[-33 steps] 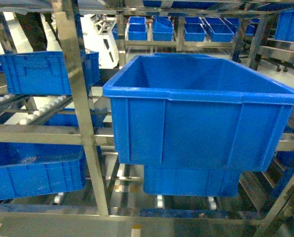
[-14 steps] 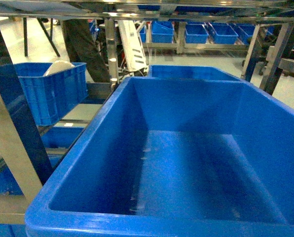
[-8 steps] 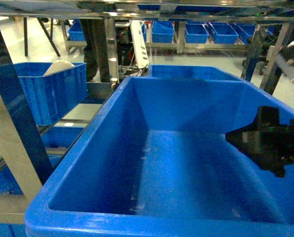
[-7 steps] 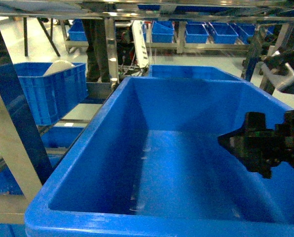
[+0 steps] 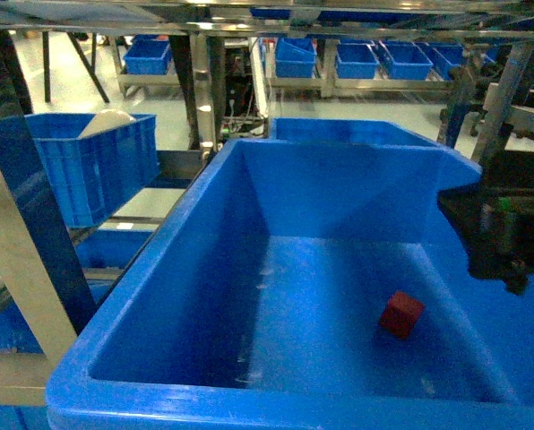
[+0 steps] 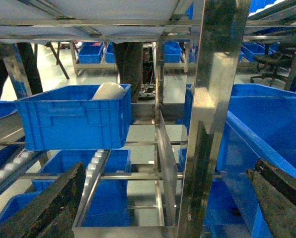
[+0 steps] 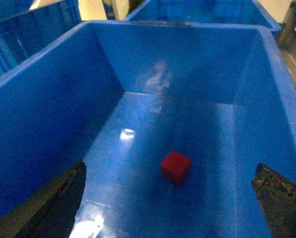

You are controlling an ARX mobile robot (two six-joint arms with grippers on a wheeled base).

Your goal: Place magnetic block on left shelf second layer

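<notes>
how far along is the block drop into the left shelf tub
Almost done, by the look of it: the magnetic block is still falling into the big blue tub, apart from the walls. Nothing is in hand: the right gripper hangs above it with jaws spread wide and empty. Left: only pulling the arm clear of the tub.

Head and right wrist views both look down into the blue tub (image 5: pixel 204 269); left wrist faces the racking (image 6: pixel 207 119).
</notes>
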